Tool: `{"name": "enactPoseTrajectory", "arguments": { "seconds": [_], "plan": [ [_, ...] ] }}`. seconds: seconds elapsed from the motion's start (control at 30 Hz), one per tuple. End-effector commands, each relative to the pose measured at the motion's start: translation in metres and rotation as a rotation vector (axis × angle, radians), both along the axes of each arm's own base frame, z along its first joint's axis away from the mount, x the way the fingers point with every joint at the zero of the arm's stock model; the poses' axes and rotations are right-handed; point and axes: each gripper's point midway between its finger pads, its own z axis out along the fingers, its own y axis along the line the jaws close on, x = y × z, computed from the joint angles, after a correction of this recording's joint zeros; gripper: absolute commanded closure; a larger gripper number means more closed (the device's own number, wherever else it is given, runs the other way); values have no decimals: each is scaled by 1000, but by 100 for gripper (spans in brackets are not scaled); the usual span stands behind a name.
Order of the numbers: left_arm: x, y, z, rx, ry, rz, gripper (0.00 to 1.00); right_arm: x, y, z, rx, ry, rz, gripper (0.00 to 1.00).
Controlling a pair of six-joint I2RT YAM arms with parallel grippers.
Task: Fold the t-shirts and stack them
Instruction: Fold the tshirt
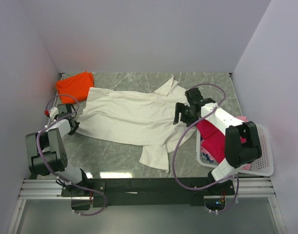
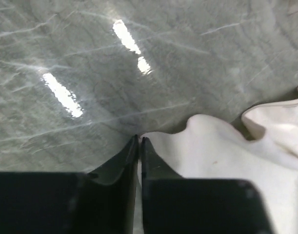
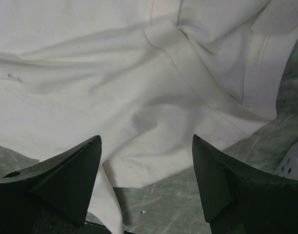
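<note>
Where the orange t-shirt [image 1: 74, 85] lies: the far-left corner of the desk [image 1: 114, 158], folded in a compact rectangle just beside the far corner of the big shirt's bottom hem.
Left jaws: pressed together low on the desk at the left edge of the cream t-shirt [image 1: 134, 117]. A sliver of pale cloth shows between them, so they appear to pinch the hem.
Cream t-shirt, place: spread across the middle of the desk and rumpled, with one sleeve pointing to the far side and another flap trailing toward the near edge.
Cream t-shirt, handling: probably light and limp with no stiffness. It should sag from any single hold and slide easily over the glossy stone.
Cream t-shirt, hold: best taken at stitched hems, sleeve seams or shoulder corners, where the doubled cloth gives a thicker bite. Two corners held at once would keep an edge straight.
Right jaws: spread wide, hovering over the shirt's right side and gripping nothing. A sleeve hem lies just ahead of them.
Basket [image 1: 263, 163]: at the desk's right edge, holding a crimson t-shirt [image 1: 214, 139] in a loose crumple.
</note>
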Motion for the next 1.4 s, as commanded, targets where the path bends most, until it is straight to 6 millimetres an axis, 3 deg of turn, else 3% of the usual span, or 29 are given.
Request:
{"name": "enactPoseTrajectory", "arguments": {
  "seconds": [0.0,0.07,0.23,0.37,0.53,0.57,0.7,0.9,1.03,1.37],
  "plan": [
    [-5,-12,-14,-61,46,-52,94,0,3,17,28,-54,-6,19],
    [-7,-14,-15,-68,46,-60,99,-4,4,18,24,-60,-5,19],
    [0,-26,-3,-114,-9,-97,99,-22,8,32,-21,-93,25,20],
    [8,-35,13,-149,-68,-136,99,-50,15,33,-36,-83,8,20],
    [8,-43,23,-163,-107,-178,99,-102,25,9,-33,-36,-26,19],
    [8,-44,23,-168,-108,-190,99,-115,35,5,-17,-18,-31,20],
    [6,-47,23,-175,-90,-219,99,-161,40,-24,-5,46,-50,20],
    [9,-46,29,-158,-86,-248,99,-209,45,-42,-11,103,-32,26],
    [11,-46,33,-153,-94,-263,99,-217,61,-44,37,100,-6,30],
    [10,-52,34,-174,-112,-270,99,-197,95,-39,-19,39,103,30]
  ]
}}
